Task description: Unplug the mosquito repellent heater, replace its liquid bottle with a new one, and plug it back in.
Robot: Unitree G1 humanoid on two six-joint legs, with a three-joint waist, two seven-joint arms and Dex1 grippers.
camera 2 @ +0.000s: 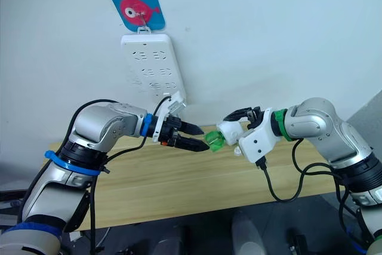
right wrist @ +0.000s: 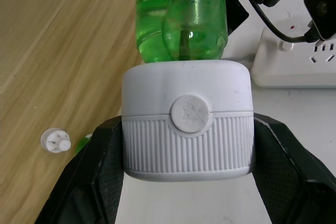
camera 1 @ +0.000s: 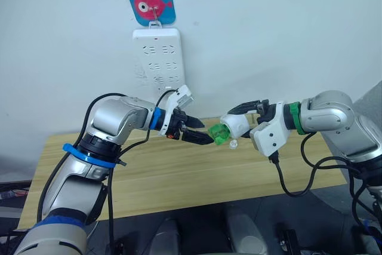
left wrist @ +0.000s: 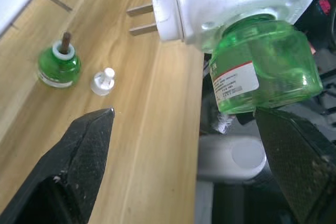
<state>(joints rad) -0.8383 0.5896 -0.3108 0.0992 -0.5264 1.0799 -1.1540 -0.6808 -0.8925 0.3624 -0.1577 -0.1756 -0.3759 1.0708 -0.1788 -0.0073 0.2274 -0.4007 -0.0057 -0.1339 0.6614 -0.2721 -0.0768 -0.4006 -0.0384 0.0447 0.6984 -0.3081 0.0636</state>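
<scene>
Black fingers of the right pincer (right wrist: 184,182) are clamped on the two sides of the mosquito repellent heater (right wrist: 186,124), holding it in the air above the far part of the wooden desk (camera 1: 179,177), near its middle. Screwed into the heater is a green liquid bottle (left wrist: 262,66) with a white label, and it juts out to the left, toward the other arm. In the left wrist view the heater's two metal prongs (left wrist: 142,18) stick out bare, plugged into nothing.

Just left of the bottle, the left pincer (camera 1: 202,132) is spread apart, its black fingertips near but not around the bottle's base; one tip (left wrist: 283,150) sits right against the green glass in the wrist view, while the other (left wrist: 89,140) stands clear of it. Whether the near tip truly touches cannot be told.

On the desk beneath the two pincers lie a second green bottle (left wrist: 59,65), standing upright with a dark wick poking from its white neck, and just beside it a small white cap (left wrist: 103,81).

On the far wall behind the arms hangs a white power strip (camera 1: 157,55), hooked under a blue card with a pink fish (camera 1: 150,1). A black cable (camera 1: 292,177) loops down from the right wrist over the desk's right end
</scene>
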